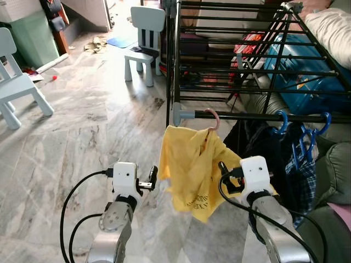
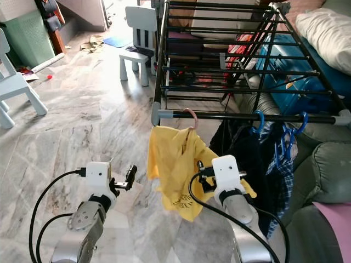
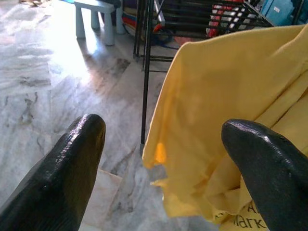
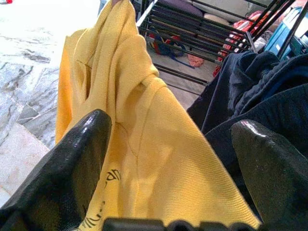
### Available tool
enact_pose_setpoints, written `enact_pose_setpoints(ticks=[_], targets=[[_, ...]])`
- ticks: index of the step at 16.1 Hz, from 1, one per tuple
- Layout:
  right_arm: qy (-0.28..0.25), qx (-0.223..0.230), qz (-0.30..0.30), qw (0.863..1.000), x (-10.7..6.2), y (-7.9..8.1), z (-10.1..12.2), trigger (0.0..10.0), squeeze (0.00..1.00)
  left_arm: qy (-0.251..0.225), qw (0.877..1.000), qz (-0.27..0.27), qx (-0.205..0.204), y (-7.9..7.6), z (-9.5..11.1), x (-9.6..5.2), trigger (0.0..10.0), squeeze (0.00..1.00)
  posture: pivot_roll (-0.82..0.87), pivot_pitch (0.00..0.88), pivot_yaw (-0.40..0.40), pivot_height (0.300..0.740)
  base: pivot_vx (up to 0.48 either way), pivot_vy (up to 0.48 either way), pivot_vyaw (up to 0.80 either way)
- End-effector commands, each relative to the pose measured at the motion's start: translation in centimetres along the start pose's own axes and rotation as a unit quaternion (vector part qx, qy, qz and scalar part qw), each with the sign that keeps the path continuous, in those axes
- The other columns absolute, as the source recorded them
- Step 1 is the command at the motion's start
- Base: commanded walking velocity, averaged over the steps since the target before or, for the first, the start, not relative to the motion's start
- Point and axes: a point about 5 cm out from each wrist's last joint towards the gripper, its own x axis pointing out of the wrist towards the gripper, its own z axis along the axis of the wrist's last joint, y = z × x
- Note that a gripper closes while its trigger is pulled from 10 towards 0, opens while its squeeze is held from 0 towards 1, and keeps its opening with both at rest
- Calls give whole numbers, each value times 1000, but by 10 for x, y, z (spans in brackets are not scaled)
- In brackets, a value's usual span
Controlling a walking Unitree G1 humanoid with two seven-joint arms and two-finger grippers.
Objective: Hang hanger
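The pink hanger (image 1: 213,118) with its yellow shirt (image 1: 192,170) hangs on the rack rail (image 1: 258,116). My left end effector (image 1: 151,183) and right end effector (image 1: 226,176) are spread wide, empty; hanging looks finished, so I should back away.

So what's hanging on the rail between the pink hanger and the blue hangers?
Dark clothes hang there, between the pink hanger and the blue hangers, per both eye views.

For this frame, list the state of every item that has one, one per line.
Yellow cotton shirt: hanging from a pink hanger hook on the black metal drying rack's rail.
Blue plastic hangers: hooked on the same rail.
Left end effector: open, empty.
Right end effector: open, against the shirt.
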Motion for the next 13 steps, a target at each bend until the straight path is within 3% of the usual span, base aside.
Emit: enact_pose_setpoints(ticks=[1, 9, 13], targets=[[4, 1, 1, 1000, 0, -1, 0, 10000, 0, -1, 1000, -6, -3, -2, 3, 1, 10000, 0, 16, 60, -33, 740, -480, 0, 0], [8, -2, 6, 1000, 1, 1, 0, 10000, 0, 1, 1000, -13, -3, -4, 3, 2, 10000, 0, 13, 64, -35, 740, -358, 0, 0], [13, 17, -9, 1000, 4, -2, 0, 10000, 0, -3, 1000, -17, -2, -3, 4, 3, 10000, 0, 13, 63, -32, 740, 0, 0, 0]])
